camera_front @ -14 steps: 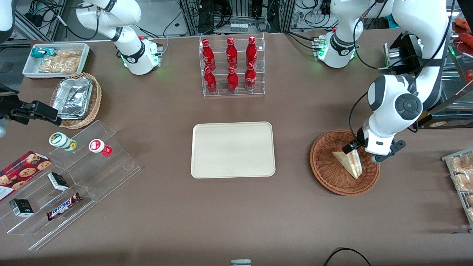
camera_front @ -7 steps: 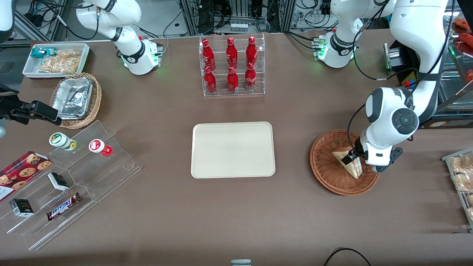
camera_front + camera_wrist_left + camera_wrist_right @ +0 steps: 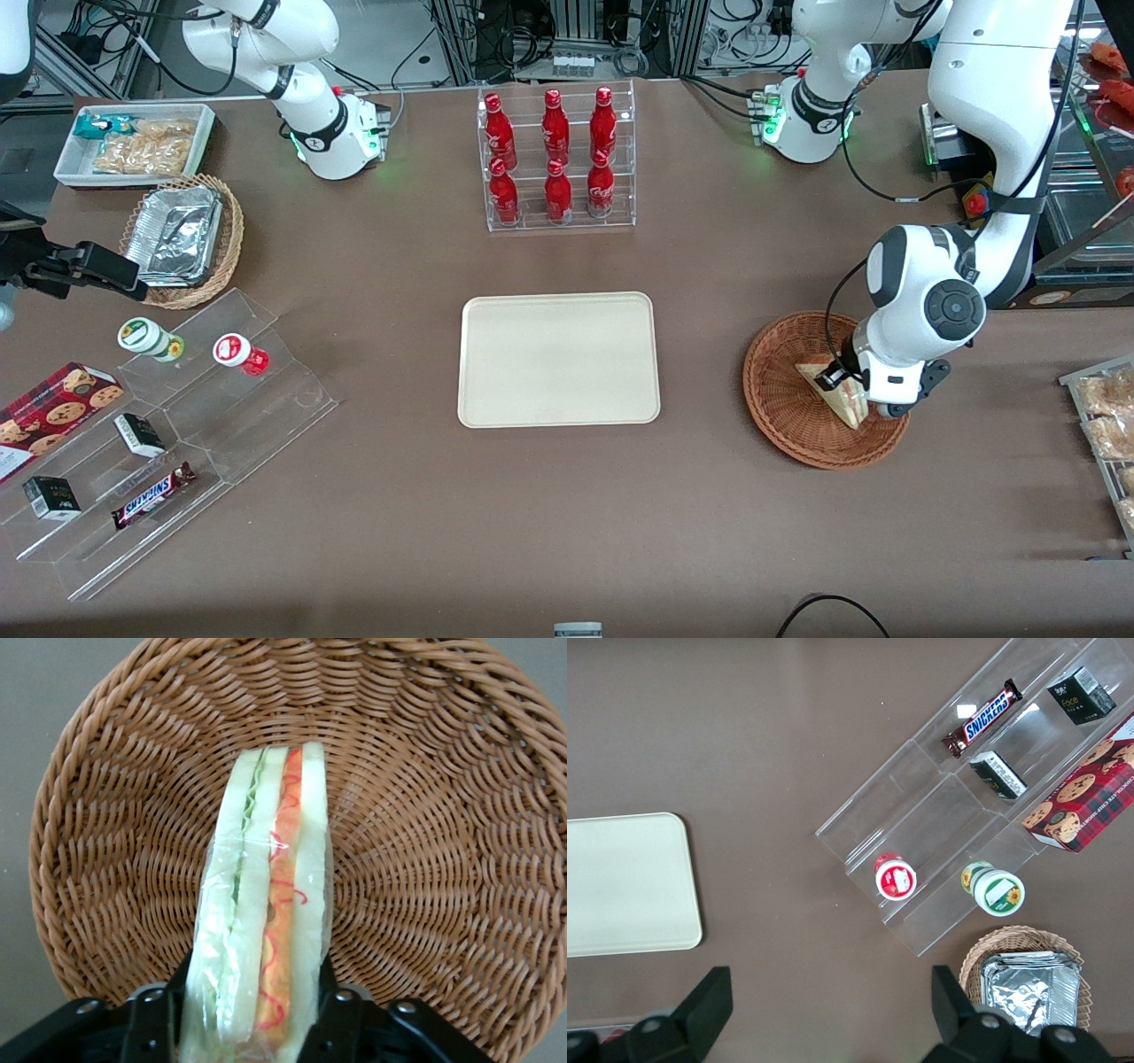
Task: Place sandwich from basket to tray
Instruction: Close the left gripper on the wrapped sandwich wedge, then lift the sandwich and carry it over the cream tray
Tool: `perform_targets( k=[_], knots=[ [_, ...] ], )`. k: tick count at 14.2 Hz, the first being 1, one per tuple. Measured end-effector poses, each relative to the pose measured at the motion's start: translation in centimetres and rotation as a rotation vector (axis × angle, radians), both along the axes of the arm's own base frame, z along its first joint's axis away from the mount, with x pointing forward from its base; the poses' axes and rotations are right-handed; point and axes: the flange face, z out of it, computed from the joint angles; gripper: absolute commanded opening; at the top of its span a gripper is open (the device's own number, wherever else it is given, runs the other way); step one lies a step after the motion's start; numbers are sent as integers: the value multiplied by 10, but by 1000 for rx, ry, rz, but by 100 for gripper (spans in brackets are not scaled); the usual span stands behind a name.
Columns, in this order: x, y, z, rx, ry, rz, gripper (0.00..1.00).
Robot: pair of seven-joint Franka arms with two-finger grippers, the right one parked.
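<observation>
Down in the basket, toward the working arm's end of the tabletop, the left arm's pincer is sitting low over the sandwich. From the wrist camera you get a nice look: the sandwich stands on edge in the woven basket, white bread slices with green filling along one side and red-orange along the other, all under clear wrap. The two black fingers sit on either side of the wedge, right up against the wrap, so they look spread around it with the sandwich in between; can't honestly tell if they're squeezing it or just bracketing it. The sandwich is still lying in the basket, not lifted. The cream tray sits mid-table with nothing on it, well apart from the basket. Farther from the front camera than the tray there's a clear rack of red bottles.
</observation>
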Motion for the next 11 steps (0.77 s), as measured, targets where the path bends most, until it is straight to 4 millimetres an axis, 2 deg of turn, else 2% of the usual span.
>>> perform_targets(
  k=[3,6,7,9,11],
  knots=[
    [5,0,13,-2,-11,-26,9],
    [11,-4,44,0,8,-54,12],
    [13,-11,56,-6,19,-114,12],
    [16,-39,80,-30,46,-276,12],
    [16,-77,103,-46,72,-349,14]
  ],
)
